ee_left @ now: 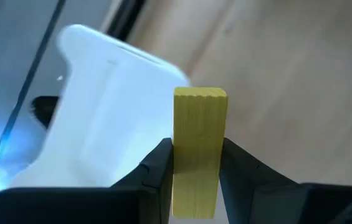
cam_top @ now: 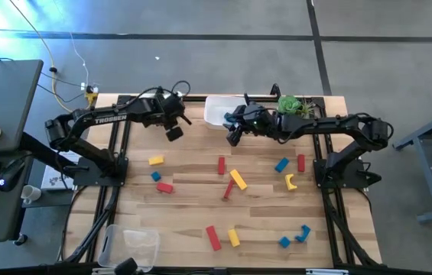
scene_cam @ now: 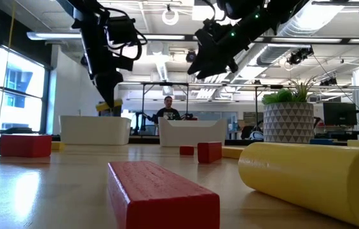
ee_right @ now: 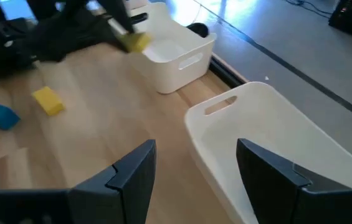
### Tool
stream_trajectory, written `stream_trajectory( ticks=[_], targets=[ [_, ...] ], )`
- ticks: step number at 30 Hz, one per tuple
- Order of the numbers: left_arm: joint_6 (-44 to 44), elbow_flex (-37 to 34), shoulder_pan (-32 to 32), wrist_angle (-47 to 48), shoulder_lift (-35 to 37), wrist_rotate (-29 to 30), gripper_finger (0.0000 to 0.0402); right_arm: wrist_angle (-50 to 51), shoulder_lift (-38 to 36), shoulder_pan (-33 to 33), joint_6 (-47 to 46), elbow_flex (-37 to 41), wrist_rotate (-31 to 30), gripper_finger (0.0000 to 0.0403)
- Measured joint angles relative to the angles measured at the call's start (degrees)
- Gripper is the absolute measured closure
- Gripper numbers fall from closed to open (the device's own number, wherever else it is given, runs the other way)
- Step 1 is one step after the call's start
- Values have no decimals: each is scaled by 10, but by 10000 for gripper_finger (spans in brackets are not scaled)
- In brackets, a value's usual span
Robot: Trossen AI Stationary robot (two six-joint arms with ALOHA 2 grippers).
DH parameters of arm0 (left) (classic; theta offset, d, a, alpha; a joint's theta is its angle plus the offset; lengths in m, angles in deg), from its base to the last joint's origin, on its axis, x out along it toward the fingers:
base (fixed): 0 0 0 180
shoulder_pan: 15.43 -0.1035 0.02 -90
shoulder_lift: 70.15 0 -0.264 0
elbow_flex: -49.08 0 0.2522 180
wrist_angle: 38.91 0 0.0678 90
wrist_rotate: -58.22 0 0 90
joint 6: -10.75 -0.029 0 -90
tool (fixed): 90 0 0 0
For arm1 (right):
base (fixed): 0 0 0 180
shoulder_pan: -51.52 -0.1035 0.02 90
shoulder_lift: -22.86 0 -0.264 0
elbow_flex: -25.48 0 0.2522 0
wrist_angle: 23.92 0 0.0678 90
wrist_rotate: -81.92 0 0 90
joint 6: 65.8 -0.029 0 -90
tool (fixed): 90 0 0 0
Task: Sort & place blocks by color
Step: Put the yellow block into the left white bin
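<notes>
Left pincer (ee_left: 195, 163) carrying a yellow block (ee_left: 199, 149) to a white bin (ee_left: 110, 124).
It grips the block; next, centre over the bin and release. Right pincer (ee_right: 194, 162) hangs open, empty.

White bins (ee_right: 176, 59) on the wooden table (cam_top: 185, 221), potted plant (scene_cam: 288, 114), person (scene_cam: 168, 111) beyond.

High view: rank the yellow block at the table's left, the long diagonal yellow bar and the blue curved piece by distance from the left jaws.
From the left gripper, nearest first:
1. Yellow block, table's left side.
2. Long yellow bar, centre.
3. Blue curved piece, near-right corner.
</notes>
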Motion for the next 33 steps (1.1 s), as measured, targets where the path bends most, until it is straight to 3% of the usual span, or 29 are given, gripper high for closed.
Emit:
stream_trajectory(
  ticks=[10,17,33],
  targets=[
    [5,9,-77,-43,0,9,324,0,0,-28,-10,0,0,192],
    [6,9,-125,-42,0,-32,323,0,0,-29,-9,0,0,192],
    [35,9,-153,-34,-16,-63,323,0,0,-29,-9,0,0,192]
  ],
)
